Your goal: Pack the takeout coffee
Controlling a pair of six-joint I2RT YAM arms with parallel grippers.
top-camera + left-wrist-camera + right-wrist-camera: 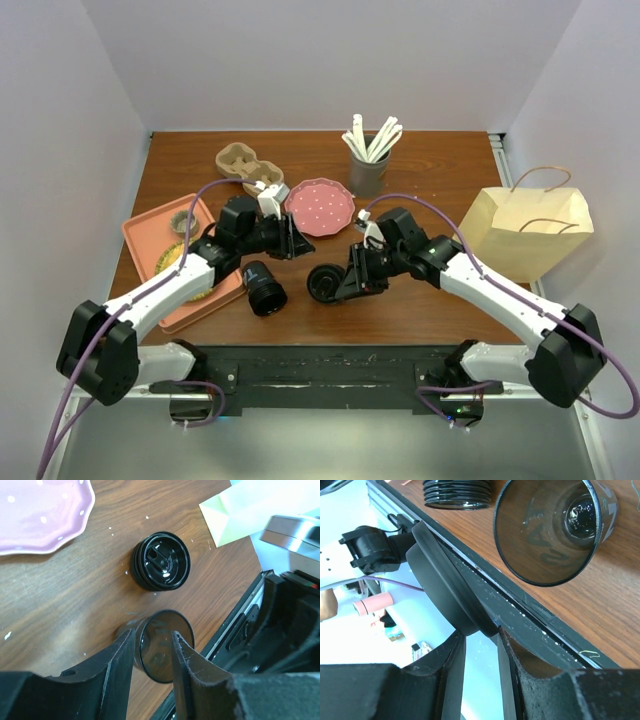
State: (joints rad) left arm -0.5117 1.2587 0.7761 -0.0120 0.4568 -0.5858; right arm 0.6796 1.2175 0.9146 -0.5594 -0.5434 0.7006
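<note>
Hovering left claw (152, 639): fingers partly apart, gripping nothing, poised over the cup (162, 652), ready to stand it up, I judge.
Cup on the desk (75, 605): dark and translucent, lying on its side, mouth toward this camera.
Lid stack (161, 561): black, on the desk just beyond the cup, not touching it.
Right claw (481, 636): closed on the rim of one lid (445, 580), held on edge. Pinching the rim leaves the face free to press onto the cup, I judge.
Right-wrist look into the cup (550, 530): empty, bare bottom showing. It needs standing up before capping.
Desk from above: cup and stack lie between the two arms, near the front edge.
Paper bag (525, 235): upright at the right, contents hidden.
Pulp carrier (245, 165): at the back, wells look empty.
Grey holder (368, 172): holds white stirrers (375, 135).
Orange tray (145, 235): small items, too blurred to name.
</note>
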